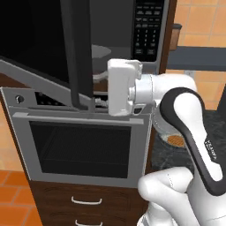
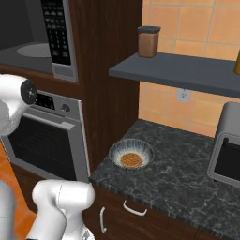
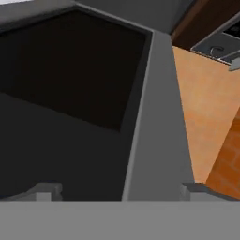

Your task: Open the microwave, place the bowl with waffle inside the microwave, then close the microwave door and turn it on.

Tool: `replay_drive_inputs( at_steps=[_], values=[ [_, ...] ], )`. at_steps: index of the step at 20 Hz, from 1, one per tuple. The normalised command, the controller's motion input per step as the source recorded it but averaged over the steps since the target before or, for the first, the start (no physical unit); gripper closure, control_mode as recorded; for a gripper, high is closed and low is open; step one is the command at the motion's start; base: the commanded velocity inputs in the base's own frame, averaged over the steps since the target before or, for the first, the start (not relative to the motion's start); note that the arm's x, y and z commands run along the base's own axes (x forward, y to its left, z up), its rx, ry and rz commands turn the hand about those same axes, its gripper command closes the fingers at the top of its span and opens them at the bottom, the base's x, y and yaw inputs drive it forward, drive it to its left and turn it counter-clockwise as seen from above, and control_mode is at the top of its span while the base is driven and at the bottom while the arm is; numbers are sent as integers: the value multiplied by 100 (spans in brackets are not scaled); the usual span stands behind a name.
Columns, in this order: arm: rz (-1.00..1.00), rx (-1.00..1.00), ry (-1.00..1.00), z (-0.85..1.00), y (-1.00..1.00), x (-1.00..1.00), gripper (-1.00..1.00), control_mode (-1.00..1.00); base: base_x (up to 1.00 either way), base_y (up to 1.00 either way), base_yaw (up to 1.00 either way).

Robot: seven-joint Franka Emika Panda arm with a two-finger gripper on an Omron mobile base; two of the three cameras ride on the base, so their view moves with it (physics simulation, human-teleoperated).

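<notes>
The microwave (image 1: 132, 39) has its microwave door (image 1: 79, 53) swung out to the left, so the grey inside and the turntable (image 1: 100, 50) show. My gripper (image 3: 120, 190) is open at the door's lower free edge. The silver frame (image 3: 159, 122) and dark glass (image 3: 70, 70) lie between the fingertips (image 3: 47, 190). The hand (image 1: 121, 86) is level with the microwave's bottom edge. The striped bowl (image 2: 131, 154) with the orange-brown waffle (image 2: 131, 160) rests on the dark counter (image 2: 187, 178), right of the cabinet column. My arm partly hides the bowl (image 1: 175, 140) in the left base view.
A silver oven (image 1: 79, 145) sits under the microwave, with drawers (image 1: 86, 201) below. A grey shelf (image 2: 187, 70) over the counter carries a brown jar (image 2: 148, 41). A toaster oven (image 2: 227, 145) stands at the counter's right end.
</notes>
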Motion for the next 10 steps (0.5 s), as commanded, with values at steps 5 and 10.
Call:
replay_drive_inputs(
  at_steps=[5, 10],
  values=[
    [0, -21, 1, 18, 92, -8, -100, -100, 0, 0, 0],
    [0, -18, 12, 1, 100, 24, -100, -100, 0, 0, 0]
  ],
)
